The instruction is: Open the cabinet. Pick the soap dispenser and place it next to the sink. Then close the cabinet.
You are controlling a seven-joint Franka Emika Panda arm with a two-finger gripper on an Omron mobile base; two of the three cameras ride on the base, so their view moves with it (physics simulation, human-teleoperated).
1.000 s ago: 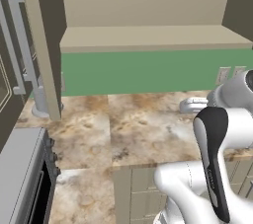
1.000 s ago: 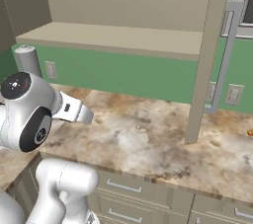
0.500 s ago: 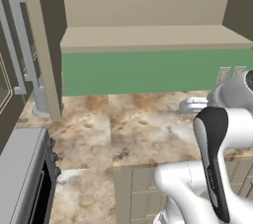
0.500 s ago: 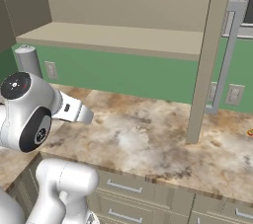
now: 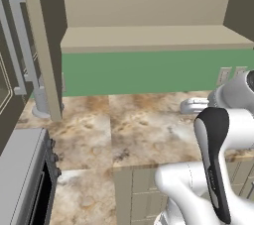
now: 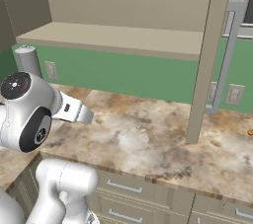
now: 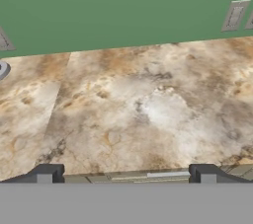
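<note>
The cabinet (image 5: 149, 38) (image 6: 113, 38) stands open above the marble counter (image 5: 144, 130), and its beige shelf is bare. The left door (image 5: 44, 45) and the right door (image 6: 210, 55) swing out edge-on, each with a long silver bar handle (image 5: 20, 40) (image 6: 230, 55). My gripper (image 7: 126, 174) is open with nothing between its fingertips (image 7: 47, 173). It hovers high over the counter's front edge and faces the green wall. The white hand (image 5: 194, 105) (image 6: 74, 111) sits well above the countertop. The soap dispenser and the sink are out of view.
A large grey post with a flared base (image 5: 42, 102) (image 6: 27, 60) (image 7: 2, 68) stands at the counter's back left, by the left door. Wall outlets (image 7: 234, 15) (image 6: 234, 94) dot the green wall. A toaster oven lies lower left. Drawer fronts (image 6: 148, 193) run below the counter.
</note>
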